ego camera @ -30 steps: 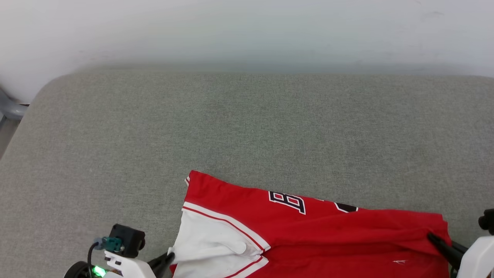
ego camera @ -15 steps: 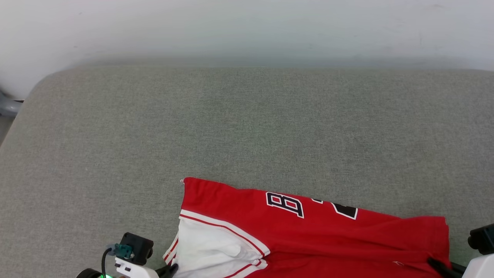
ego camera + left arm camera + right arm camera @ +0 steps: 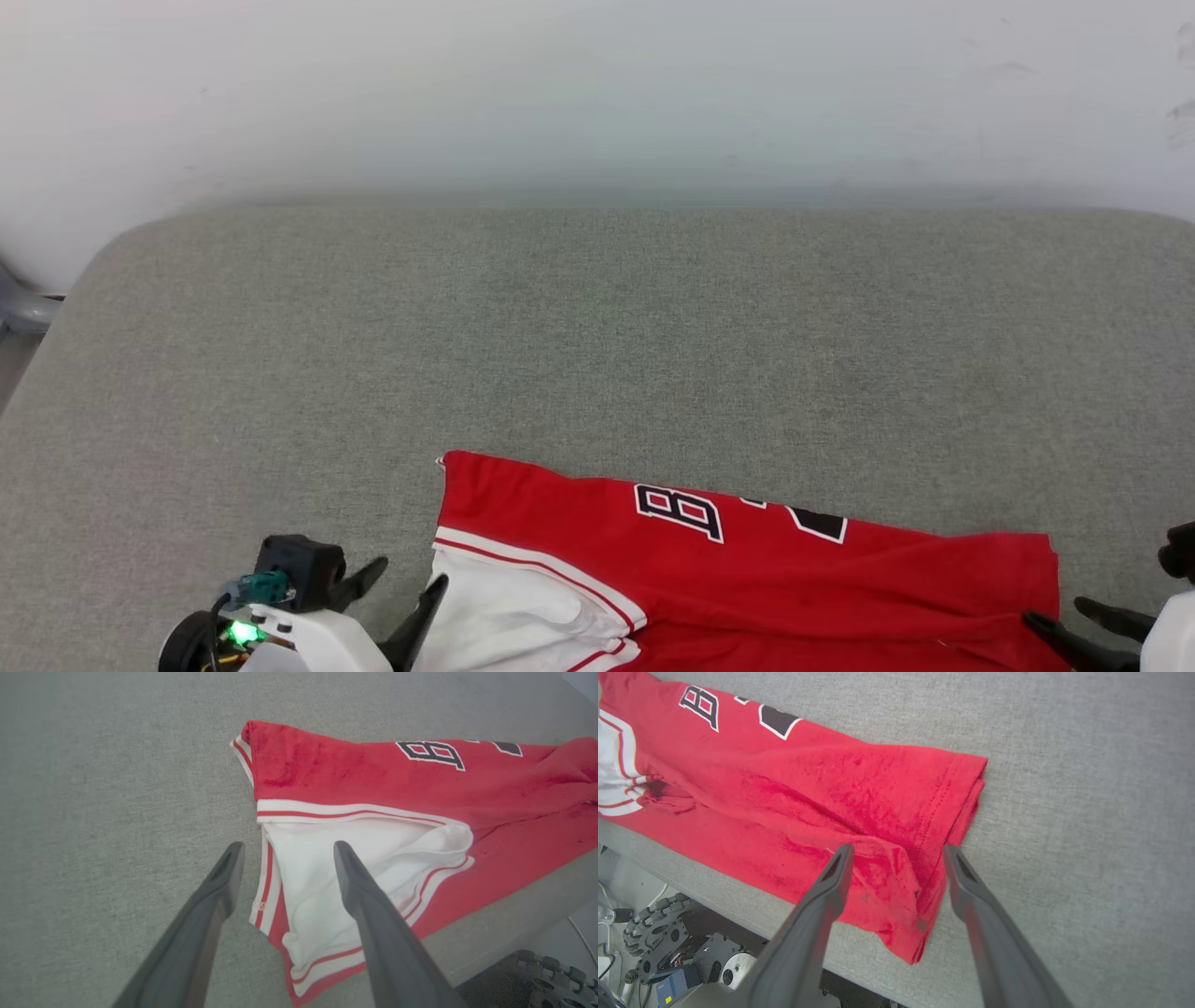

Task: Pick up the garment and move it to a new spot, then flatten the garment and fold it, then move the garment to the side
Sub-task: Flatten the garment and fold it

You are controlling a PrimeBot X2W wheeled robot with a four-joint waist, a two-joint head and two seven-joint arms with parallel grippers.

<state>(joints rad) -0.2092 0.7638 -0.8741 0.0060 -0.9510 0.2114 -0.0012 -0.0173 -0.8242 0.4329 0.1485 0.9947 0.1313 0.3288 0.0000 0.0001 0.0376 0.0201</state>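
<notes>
The garment point(image 3: 747, 579), a red jersey with a white sleeve and black lettering, lies folded along the near edge of the grey cushion point(image 3: 597, 327). My left gripper point(image 3: 409, 573) stands open at its left end. In the left wrist view the left gripper point(image 3: 288, 847) straddles the striped edge of the white sleeve point(image 3: 336, 858), holding nothing. My right gripper point(image 3: 1057, 609) is open at the garment's right end. In the right wrist view the right gripper point(image 3: 899, 849) hovers over the rumpled red hem corner point(image 3: 906, 891), apart from the cloth.
The cushion stretches far and wide behind the garment up to a white wall point(image 3: 597, 84). Its front edge drops off just under the garment; the robot's wheeled base point(image 3: 654, 928) sits below. A grey object point(image 3: 19, 308) pokes in at the far left.
Both grippers were shut on the garment's ends and have opened and let go. The garment now rests on the cushion. The head view has shifted slightly.
</notes>
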